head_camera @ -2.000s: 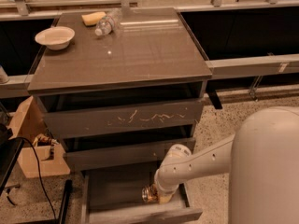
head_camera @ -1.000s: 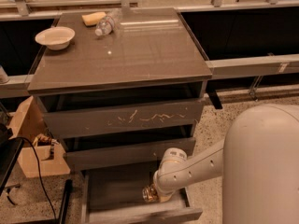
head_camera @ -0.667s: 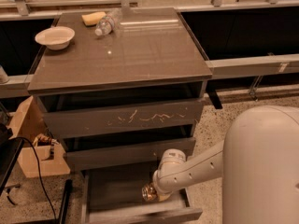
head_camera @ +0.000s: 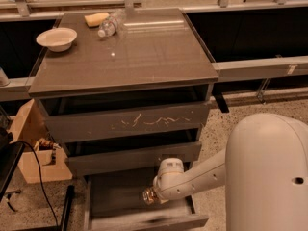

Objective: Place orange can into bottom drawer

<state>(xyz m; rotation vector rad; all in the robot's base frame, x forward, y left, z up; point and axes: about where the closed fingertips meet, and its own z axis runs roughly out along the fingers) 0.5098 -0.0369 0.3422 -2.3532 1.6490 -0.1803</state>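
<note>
the tool (head_camera: 153,195) sits low in the frame, just right of centre, at the end of the white arm (head_camera: 197,179) that reaches in from the robot's big rounded body (head_camera: 267,172) at lower right. it is down inside the open bottom drawer (head_camera: 115,201) and is pinching the orange can (head_camera: 147,195), which pokes out to the left of the tool. the can is over the right part of the drawer's grey floor; whether it touches the floor cannot be told.

the bottom drawer is pulled out toward the lower edge of the frame. just above the tool is the middle drawer (head_camera: 130,159), out a little, and above that the upper drawer (head_camera: 127,122) with pale scratches across its front.

the table (head_camera: 134,52) tops the drawers. near its upper left edge stand a white bowl (head_camera: 57,38), a clear water bottle (head_camera: 110,24) lying on its side, and a yellow block (head_camera: 96,19) touching the bottle.

at the left of the frame, beside the drawers, a cardboard box (head_camera: 26,138) stands on the speckled floor (head_camera: 219,129), with a black cable (head_camera: 39,177) looping in front of it.
</note>
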